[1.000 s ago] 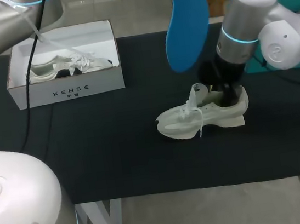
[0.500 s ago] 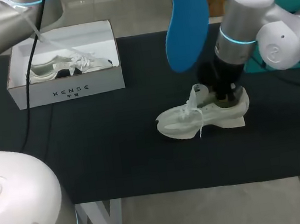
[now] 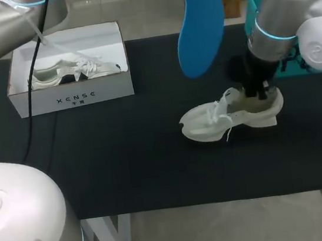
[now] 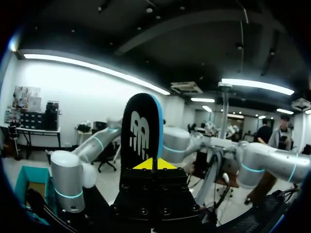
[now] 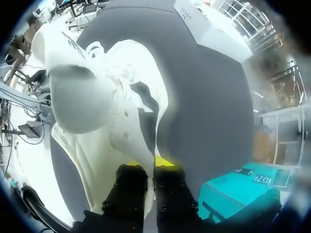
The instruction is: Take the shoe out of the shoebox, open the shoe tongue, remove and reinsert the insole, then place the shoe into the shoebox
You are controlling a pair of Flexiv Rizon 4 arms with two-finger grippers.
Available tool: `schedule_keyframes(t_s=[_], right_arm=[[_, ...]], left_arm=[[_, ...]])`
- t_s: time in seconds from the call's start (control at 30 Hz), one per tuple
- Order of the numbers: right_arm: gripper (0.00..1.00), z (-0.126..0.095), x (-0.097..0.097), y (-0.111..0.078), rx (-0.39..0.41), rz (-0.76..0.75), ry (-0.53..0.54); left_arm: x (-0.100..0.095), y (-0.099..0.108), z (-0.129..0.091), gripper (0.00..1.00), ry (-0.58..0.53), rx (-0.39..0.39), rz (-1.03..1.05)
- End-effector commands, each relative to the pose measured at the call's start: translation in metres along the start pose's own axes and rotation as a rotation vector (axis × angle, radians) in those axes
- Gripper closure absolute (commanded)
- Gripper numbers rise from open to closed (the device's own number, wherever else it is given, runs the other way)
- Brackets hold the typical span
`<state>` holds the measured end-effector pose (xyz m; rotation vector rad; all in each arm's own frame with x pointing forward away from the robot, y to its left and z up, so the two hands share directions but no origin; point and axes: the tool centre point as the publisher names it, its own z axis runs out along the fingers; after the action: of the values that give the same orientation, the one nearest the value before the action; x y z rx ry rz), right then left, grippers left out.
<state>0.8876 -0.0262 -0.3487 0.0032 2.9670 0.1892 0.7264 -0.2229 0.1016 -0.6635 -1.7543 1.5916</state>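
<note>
White sneaker (image 3: 220,121) hangs from the right gripper just over the black table (image 3: 125,161), right of centre, toe toward the shoebox (image 3: 75,97) side. The right gripper (image 3: 259,91) is clamped on the far side rim of its opening. Both have shifted rightward over the last second. The left gripper (image 4: 148,165) pinches the blue insole (image 4: 142,131), held high; white logo on its dark face. The shoebox, far left, has dark lettering on its front wall and a second sneaker (image 3: 71,71) inside.

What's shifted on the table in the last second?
The right gripper, shut on the white sneaker at the far side rim of its opening, lifted it toward the robot's right just over the black table. Unchanged: the left gripper holds the blue insole aloft; the white shoebox keeps its other sneaker.
</note>
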Motion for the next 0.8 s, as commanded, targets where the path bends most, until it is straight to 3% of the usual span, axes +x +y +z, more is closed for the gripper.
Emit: schedule_keyframes(t_s=[0.03, 0.27, 0.33, 0.8], right_arm=[[1.00, -0.029, 0.008, -0.014, -0.008, 0.008, -0.029], [1.00, -0.042, 0.008, -0.016, -0.034, 0.003, -0.012], [1.00, -0.042, 0.007, -0.013, -0.043, -0.024, 0.028], [1.00, -0.042, 0.007, -0.013, -0.043, -0.024, 0.028]], left_arm=[[0.000, 0.001, 0.000, 1.00, -0.002, -0.002, 0.000], [0.000, 0.001, 0.000, 1.00, -0.002, -0.002, 0.000], [0.000, 0.001, 0.000, 1.00, -0.002, -0.002, 0.000], [0.000, 0.001, 0.000, 1.00, -0.002, -0.002, 0.000]])
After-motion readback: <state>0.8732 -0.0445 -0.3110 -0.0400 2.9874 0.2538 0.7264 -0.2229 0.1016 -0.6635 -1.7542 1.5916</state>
